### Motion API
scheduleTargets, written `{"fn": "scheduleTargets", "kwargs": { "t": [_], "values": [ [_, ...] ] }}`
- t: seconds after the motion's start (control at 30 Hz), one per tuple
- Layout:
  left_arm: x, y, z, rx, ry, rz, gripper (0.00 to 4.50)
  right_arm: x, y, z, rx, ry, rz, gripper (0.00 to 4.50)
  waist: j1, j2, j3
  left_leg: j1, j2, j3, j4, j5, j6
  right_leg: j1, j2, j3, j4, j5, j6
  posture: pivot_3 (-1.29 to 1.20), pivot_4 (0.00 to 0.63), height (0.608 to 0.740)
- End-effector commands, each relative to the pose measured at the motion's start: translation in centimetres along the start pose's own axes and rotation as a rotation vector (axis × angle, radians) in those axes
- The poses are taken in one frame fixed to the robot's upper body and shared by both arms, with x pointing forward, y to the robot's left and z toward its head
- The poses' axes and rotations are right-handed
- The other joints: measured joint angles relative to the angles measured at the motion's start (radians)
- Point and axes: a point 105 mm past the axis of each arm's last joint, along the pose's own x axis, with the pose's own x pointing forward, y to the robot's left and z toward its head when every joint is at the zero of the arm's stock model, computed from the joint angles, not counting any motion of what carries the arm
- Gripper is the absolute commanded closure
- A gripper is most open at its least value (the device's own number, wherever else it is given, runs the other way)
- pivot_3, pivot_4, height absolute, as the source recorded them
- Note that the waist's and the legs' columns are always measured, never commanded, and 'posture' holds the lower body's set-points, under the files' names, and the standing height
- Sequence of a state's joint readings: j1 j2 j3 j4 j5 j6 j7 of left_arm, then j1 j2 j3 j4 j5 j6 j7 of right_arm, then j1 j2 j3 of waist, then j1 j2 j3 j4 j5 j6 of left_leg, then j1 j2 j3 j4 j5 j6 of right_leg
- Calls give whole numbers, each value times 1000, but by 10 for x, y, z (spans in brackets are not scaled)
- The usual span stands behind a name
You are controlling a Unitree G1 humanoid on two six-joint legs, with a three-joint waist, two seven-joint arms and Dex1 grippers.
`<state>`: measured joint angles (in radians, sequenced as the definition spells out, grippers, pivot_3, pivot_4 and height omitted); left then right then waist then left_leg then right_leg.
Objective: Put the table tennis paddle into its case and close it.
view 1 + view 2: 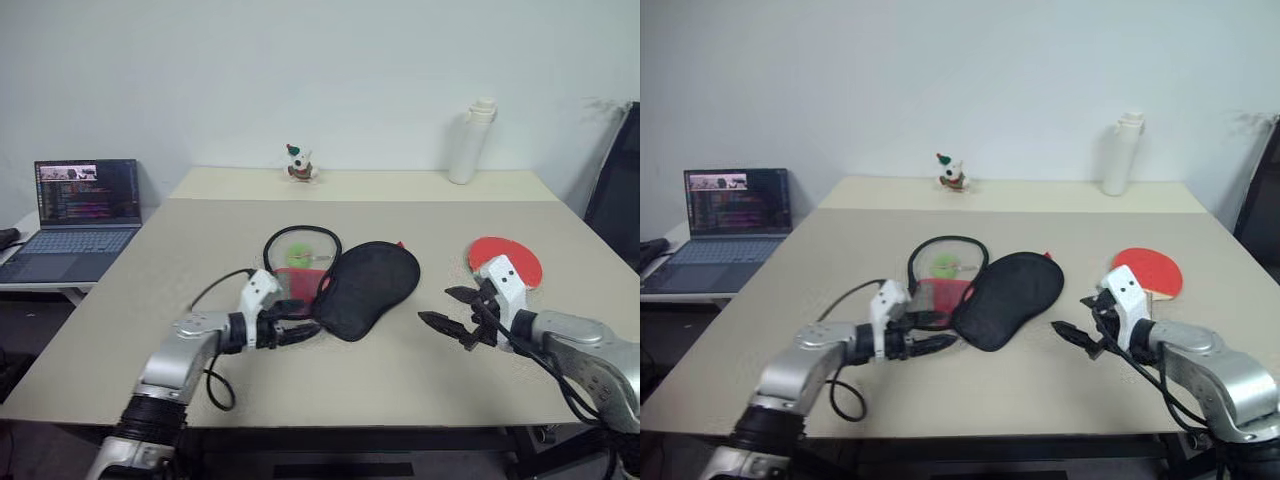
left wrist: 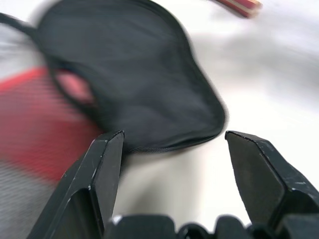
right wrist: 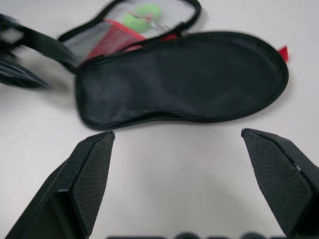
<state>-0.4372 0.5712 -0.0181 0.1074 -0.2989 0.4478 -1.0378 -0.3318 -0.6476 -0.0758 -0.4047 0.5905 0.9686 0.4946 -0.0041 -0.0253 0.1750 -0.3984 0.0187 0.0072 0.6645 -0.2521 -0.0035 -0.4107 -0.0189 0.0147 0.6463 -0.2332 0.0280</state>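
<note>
Two arms are seen over the counter [image 1: 420, 370], one at each side of the case. At the left, the left gripper [image 1: 303, 324] is held low, just beside the narrow end of the case, and its jaws are seen apart in the left wrist view, with nothing between them. In the middle, the case [image 1: 368, 286] is laid open in two halves: the red mesh half is on the left and the black half is on the right, with its long side running from near-left to far-right. Further right, the right gripper [image 1: 452, 309] is pointed at the black half, a little apart from it; its jaws are spread wide and nothing is held. At the far right, the table tennis paddle [image 1: 505, 260] is laid flat with its red face up, just behind the right gripper. It is much nearer the right arm, so it is best picked up by that arm, which is now aimed away from it.
</note>
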Motion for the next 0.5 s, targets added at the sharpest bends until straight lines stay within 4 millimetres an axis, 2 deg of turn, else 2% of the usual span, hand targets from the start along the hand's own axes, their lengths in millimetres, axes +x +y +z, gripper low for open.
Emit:
{"fn": "scheduleTargets", "kwargs": {
  "t": [0.03, 0.23, 0.37, 0.5],
  "values": [
    [-20, 7, 20, 88, -43, 28, 992, 23, -9, -1, 154, -4, -86, 0, -1, -1, 0, 0, 0, 1, 0, 0, 0, 0, 0, 0, 0, 0, 0, 0, 150, 740],
    [-33, 10, 24, 125, -28, 39, 992, 59, -1, -5, 317, 11, -103, 0, 0, 0, 1, -3, 0, 1, -1, 0, 0, -4, 0, 0, 1, 3, -4, 0, 150, 740],
    [-37, 10, 28, 133, -35, 45, 992, 74, 9, -14, 320, 60, -100, 0, -1, 0, 1, -3, 0, 2, -2, 0, 0, -4, 0, 0, 1, 3, -4, 0, 150, 740],
    [-38, 9, 30, 142, -37, 50, 992, 86, 26, -12, 319, 67, -60, 0, -4, 0, 1, -3, 0, 2, -2, 0, 0, -5, 0, 0, 1, 3, -4, 0, 150, 740]
  ]
}}
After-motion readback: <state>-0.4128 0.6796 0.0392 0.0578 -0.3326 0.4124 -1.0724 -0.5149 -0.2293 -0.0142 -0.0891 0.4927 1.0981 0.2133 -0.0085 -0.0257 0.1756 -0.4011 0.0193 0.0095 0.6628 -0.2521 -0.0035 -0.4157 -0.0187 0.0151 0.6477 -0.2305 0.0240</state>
